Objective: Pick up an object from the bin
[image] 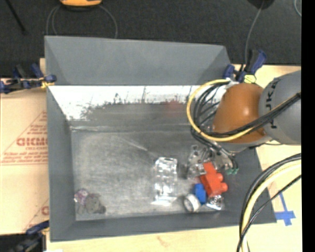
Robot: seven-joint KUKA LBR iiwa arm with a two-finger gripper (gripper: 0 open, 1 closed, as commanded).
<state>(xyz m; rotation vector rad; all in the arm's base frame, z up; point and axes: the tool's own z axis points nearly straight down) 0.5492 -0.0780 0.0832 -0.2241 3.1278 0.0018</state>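
The end effector (203, 160), open or closed cannot be told, hangs just beside the red block (214, 181), which lies toward the near wall of the bin (147, 226).

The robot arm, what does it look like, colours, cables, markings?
The arm is rounded grey with dark lettering, its wrist under a glossy orange-brown dome. Black and yellow cables loop around the dome; the gripper is grey metal.

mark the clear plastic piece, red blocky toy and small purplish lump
clear plastic piece (165, 185), camera view, middle
red blocky toy (214, 180), camera view, top
small purplish lump (87, 200), camera view, middle
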